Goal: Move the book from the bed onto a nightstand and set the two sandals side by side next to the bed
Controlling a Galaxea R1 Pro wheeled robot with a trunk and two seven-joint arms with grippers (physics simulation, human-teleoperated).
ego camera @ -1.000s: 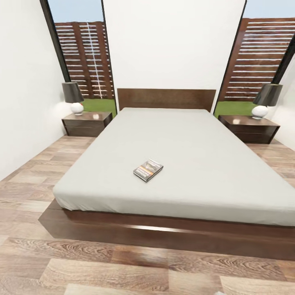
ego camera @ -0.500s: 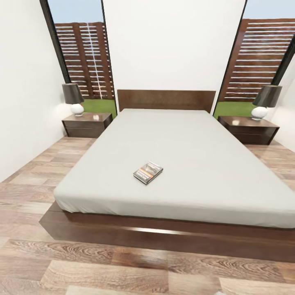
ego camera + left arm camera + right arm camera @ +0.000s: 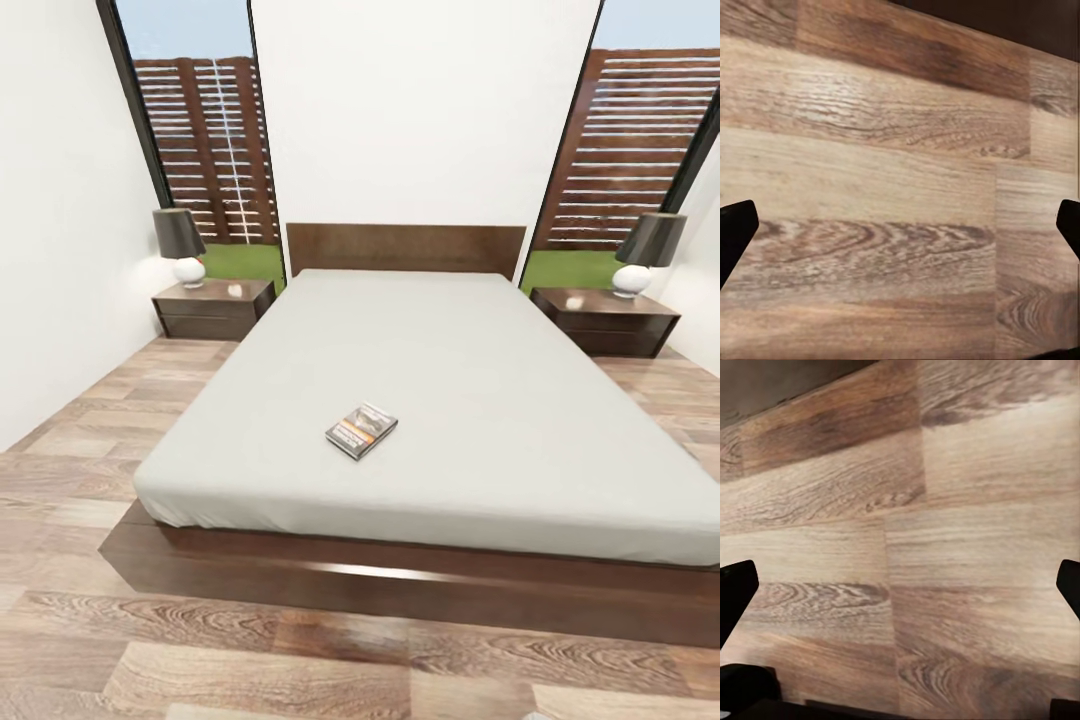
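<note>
Small dark-covered paperback book lies near foot of pale grey mattress bed; lettering unreadable. Dark wooden nightstands flank headboard, lamps atop. Both end effectors spread wide over wood-plank floor, empty.

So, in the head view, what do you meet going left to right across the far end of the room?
Left lamp → left nightstand → headboard → right nightstand → right lamp.
</note>
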